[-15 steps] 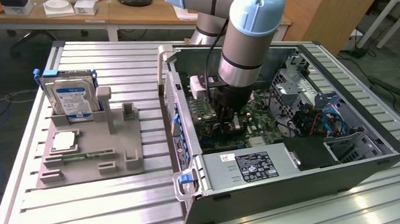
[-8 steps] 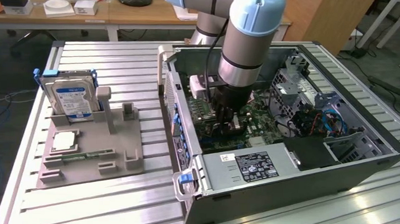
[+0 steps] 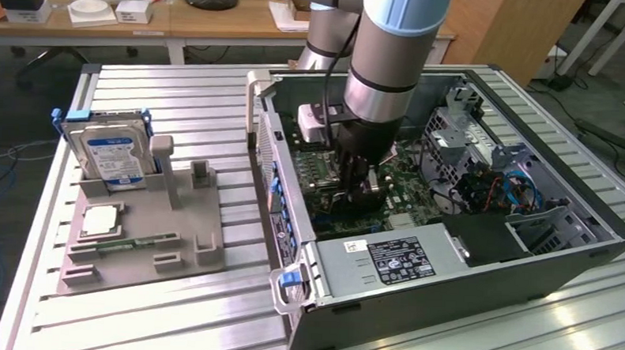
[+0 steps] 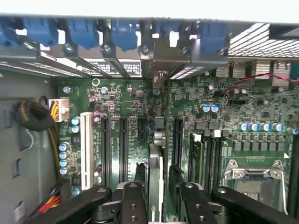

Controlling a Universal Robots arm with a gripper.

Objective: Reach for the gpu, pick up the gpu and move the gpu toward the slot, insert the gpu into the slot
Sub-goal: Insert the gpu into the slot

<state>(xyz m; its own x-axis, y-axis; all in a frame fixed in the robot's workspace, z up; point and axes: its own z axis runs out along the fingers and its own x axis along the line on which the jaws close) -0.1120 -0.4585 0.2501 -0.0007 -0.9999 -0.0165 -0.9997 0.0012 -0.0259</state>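
On the ribbed metal table (image 3: 168, 90) we note an open computer case (image 3: 465, 292) lying on its side. A grey holder with a hard drive (image 3: 108, 150) stands well apart, toward the exterior view's left.

The arm (image 3: 392, 60) reaches straight down into the case, over the green board (image 4: 117, 98).

In the wrist view the gpu (image 4: 155, 151) stands on edge on the board and shows as a thin strip. Its long axis runs parallel to the black connectors beside it, from the claw toward the rear wall of the case. Its metal bracket (image 4: 159, 77) meets that wall among the blue clips.

The gripper (image 4: 157, 173) sits directly above the card and straddles it. Its fingers (image 4: 133, 200) are spread, one on each face, and a narrow gap appears on either side. We judge that nothing is pinched.

The card's lower edge, and the slot under it, are hidden by the card itself. We cannot tell whether it is fully seated. From its upright stance and the bracket flush at the wall, we judge the insertion largely done.

The processor socket (image 4: 254, 177) lies off to one side, apart from the card.
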